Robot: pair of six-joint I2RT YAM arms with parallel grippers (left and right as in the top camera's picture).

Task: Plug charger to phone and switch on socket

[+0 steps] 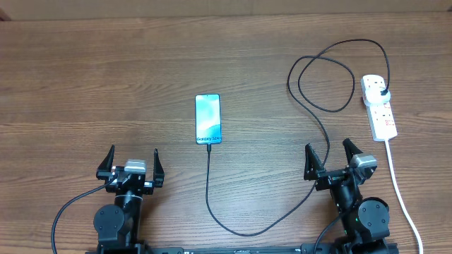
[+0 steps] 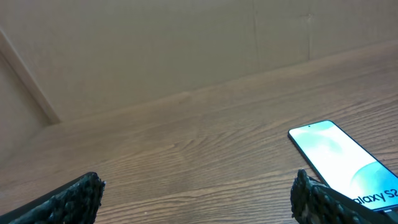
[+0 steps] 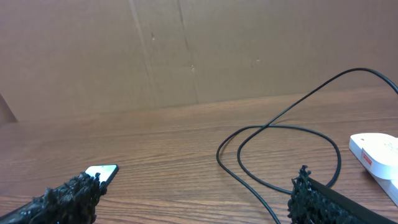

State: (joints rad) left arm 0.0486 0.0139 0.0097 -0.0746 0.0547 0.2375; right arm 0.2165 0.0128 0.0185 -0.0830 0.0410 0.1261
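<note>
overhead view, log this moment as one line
slim blue-screen smartphone: screen up | thin black charger cable: tip at phone's bottom edge, plug in white power strip, on/off unreadable | left fingers: open | right fingers: open

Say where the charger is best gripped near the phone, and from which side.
Grip the charger on its straight stretch just short of the phone's near edge, coming from above and closing across it. There it lies thin and flat, running straight toward the robot. The open left end effector looks nearer.
</note>
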